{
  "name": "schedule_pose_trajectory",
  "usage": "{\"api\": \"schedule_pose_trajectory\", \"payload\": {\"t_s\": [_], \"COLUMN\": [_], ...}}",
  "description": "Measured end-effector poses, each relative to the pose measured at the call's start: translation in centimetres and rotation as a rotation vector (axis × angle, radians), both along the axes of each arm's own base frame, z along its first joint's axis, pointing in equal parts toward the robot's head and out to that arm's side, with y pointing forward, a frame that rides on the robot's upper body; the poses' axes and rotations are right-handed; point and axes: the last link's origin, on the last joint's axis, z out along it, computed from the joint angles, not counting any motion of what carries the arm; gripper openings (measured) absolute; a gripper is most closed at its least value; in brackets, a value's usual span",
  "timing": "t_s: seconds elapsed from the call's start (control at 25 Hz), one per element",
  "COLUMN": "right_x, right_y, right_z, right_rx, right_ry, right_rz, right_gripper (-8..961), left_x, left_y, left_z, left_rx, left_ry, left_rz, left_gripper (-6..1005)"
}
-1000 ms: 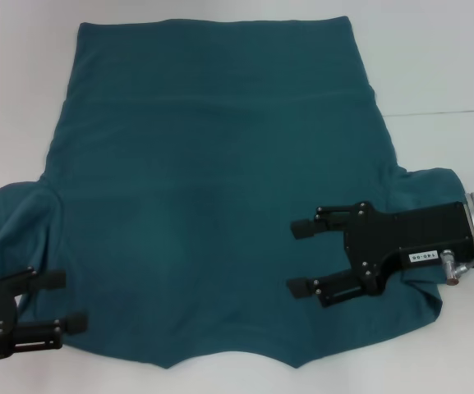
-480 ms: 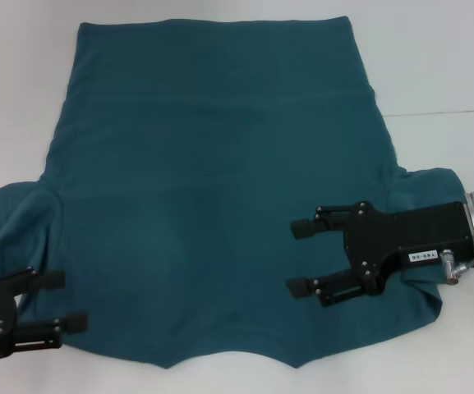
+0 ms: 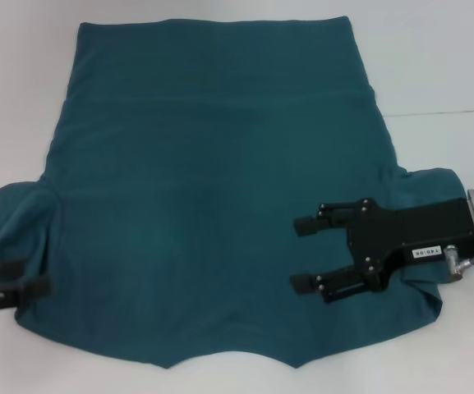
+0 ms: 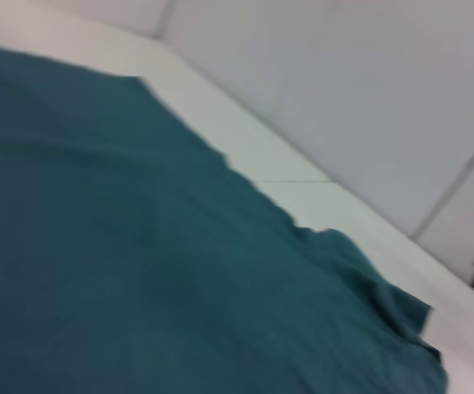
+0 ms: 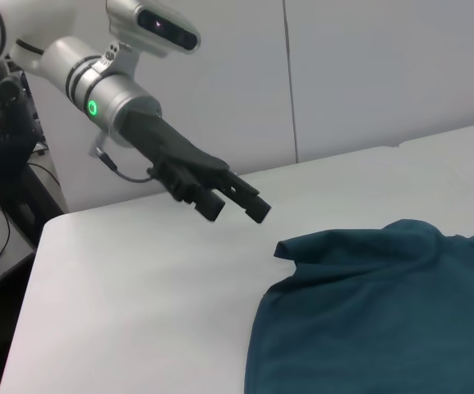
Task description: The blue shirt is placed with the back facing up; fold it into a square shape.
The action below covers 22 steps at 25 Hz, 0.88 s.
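The blue shirt (image 3: 212, 197) lies spread flat on the white table (image 3: 434, 57), plain side up, both short sleeves sticking out at the sides. My right gripper (image 3: 297, 255) is open and hovers over the shirt beside the right sleeve (image 3: 425, 189), fingers pointing toward the shirt's middle. My left gripper (image 3: 36, 277) is at the left sleeve (image 3: 19, 217), well above the shirt's edge and blurred. In the right wrist view the left gripper (image 5: 235, 205) hangs above the table with fingers apart, just off the sleeve (image 5: 343, 242). The left wrist view shows the shirt (image 4: 138, 271), bare table and wall panels.
A seam line (image 3: 442, 112) crosses the table on the right. Bare table (image 5: 138, 287) shows beyond the left sleeve, with a wall panel (image 5: 368, 74) and cables (image 5: 6, 164) behind it.
My left gripper has moved away from the near edge and turned, now at the left sleeve's edge. My right gripper has hardly moved. The shirt has not moved.
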Motion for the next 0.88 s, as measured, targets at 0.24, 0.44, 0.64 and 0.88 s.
{"api": "schedule_pose_trajectory", "payload": {"t_s": [0.24, 0.44, 0.64, 0.88], "right_x": [-0.5, -1.0, -1.3, -1.6], "right_y": [0.4, 0.6, 0.8, 1.0], "right_z": [0.3, 0.2, 0.2, 0.2], "right_rx": [0.004, -0.001, -0.005, 0.003], "right_ry": [-0.004, -0.002, -0.002, -0.004], "right_rz": [0.002, 0.004, 0.010, 0.016], "right_gripper": [926, 927, 927, 927], "left_x": [-1.5, -3.0, -3.7, -4.4], "left_y": [0.0, 0.1, 0.4, 1.7], "left_z": [1.6, 1.6, 1.5, 1.3], "left_rx": [0.040, 0.040, 0.057, 0.104], "left_ry": [0.013, 0.050, 0.056, 0.117], "left_rz": [0.218, 0.367, 0.448, 0.495], "left_gripper": [933, 932, 932, 932]}}
